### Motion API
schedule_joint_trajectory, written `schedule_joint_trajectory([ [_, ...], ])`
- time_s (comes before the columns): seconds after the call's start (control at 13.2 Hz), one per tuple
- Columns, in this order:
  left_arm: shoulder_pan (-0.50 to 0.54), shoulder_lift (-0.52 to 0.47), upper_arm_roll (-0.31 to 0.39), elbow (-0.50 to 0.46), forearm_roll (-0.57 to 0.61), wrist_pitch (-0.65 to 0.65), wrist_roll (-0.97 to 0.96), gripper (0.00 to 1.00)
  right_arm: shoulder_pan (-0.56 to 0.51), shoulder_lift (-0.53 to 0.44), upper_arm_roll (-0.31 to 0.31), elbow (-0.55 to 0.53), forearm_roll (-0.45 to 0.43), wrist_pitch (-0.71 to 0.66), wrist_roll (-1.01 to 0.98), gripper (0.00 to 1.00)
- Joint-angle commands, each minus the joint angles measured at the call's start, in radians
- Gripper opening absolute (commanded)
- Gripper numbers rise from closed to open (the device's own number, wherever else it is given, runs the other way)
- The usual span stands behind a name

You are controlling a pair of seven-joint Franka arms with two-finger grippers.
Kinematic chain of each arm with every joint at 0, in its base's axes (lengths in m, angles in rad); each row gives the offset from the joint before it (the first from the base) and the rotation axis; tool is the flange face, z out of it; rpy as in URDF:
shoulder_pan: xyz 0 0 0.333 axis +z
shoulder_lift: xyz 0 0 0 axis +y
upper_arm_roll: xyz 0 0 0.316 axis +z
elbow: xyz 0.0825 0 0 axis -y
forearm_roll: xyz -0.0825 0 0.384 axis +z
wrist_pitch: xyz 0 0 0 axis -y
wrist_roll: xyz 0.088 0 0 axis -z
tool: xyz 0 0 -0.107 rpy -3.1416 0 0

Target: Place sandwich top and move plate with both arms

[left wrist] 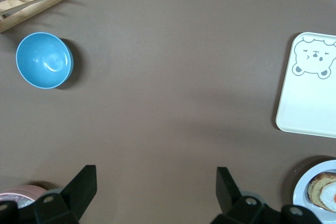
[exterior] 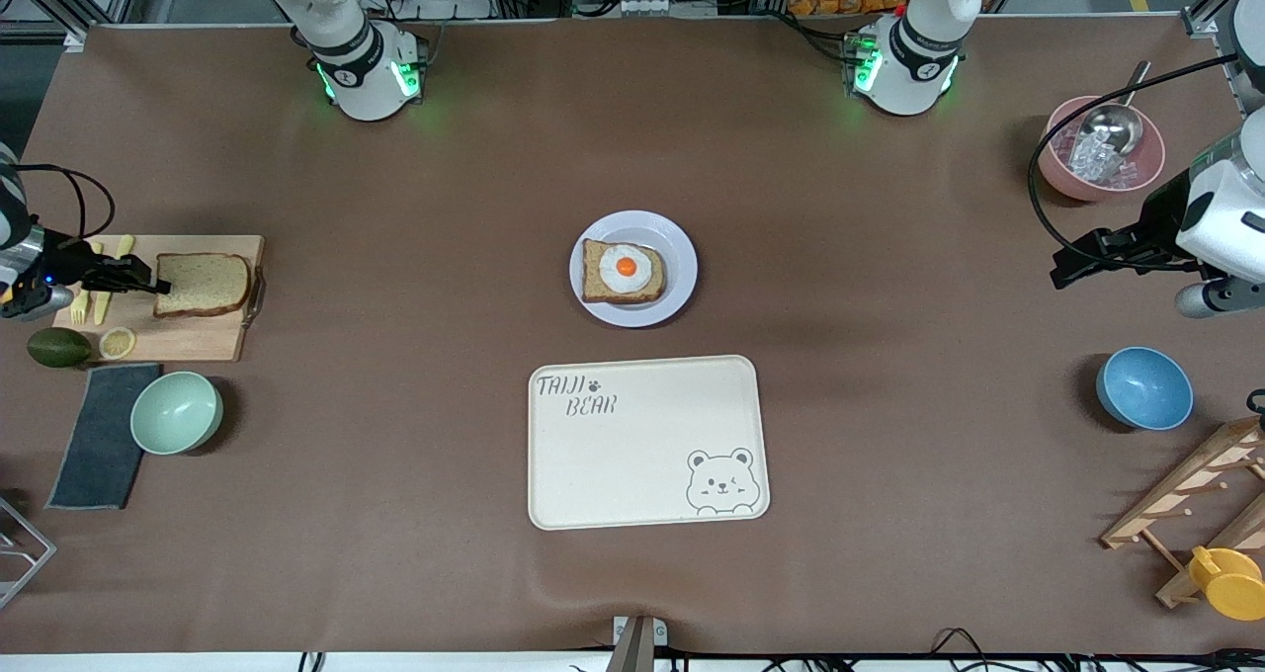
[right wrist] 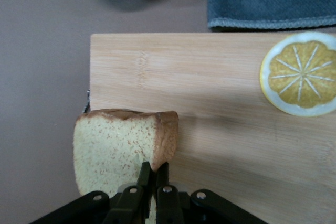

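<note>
A brown-covered table (exterior: 395, 474) carries the plate (exterior: 680, 298), cream tray (exterior: 632, 455) (bear-printed), cutting board (exterior: 198, 341), grey cloth (exterior: 99, 440) and three bowls.

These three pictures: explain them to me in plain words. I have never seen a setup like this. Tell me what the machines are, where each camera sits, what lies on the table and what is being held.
Two white robot arms stand at a brown table. One picture looks down from a high camera facing them; the other two come from cameras on each arm's wrist. The right gripper is shut on the sandwich top, a plain bread slice on a wooden cutting board. The left gripper waits open over bare table near a blue bowl. Mid-table, a plate carries bread with a fried egg; a cream tray lies nearer the front camera.
</note>
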Motion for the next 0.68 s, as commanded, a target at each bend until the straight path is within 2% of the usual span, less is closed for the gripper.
schedule_joint_trajectory([
  [0.0, 0.006, 0.0, -0.001, -0.002, -0.021, 0.006, 0.017, 1.0, 0.002, 0.004, 0.007, 0.083, 0.009, -0.147, 0.101, 0.0],
  [0.53, 0.006, 0.0, -0.001, 0.0, -0.021, 0.006, 0.017, 1.0, 0.008, -0.014, 0.011, 0.106, 0.017, -0.287, 0.181, 0.0],
  [0.61, 0.006, 0.0, -0.001, -0.002, -0.021, 0.006, 0.017, 1.0, 0.012, -0.023, 0.011, 0.104, 0.038, -0.295, 0.182, 0.0],
])
